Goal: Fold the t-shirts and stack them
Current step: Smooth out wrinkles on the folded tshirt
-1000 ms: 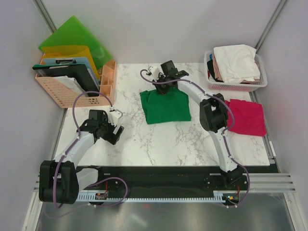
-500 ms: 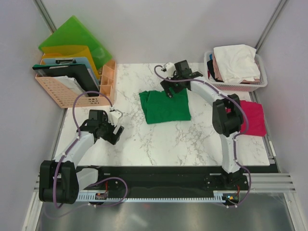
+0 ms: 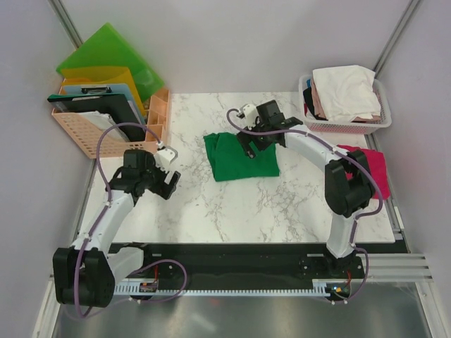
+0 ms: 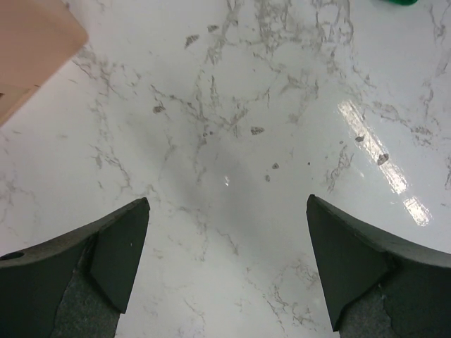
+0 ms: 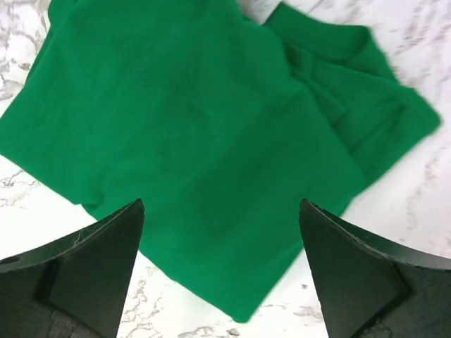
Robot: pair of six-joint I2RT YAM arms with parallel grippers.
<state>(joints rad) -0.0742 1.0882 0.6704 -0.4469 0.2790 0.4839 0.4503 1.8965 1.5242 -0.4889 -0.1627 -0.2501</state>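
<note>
Hovering over green tee — right gripper jaws wide

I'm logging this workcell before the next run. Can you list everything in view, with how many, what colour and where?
green t-shirt: one, deep green, folded, middle of the table
magenta-red t-shirt: one, magenta-red, right edge of the table, partly hidden
piled clothes: count unclear, white over pale pink, in the white basket
white basket: one, white, far right corner
peach basket: one, peach, far left
folders: several, green, yellow and blue, standing in the peach basket
clipboard: one, dark, in the peach basket
table: one, white marble
left end effector: one, black, open over bare marble
right end effector: one, black, open above the green t-shirt
</note>
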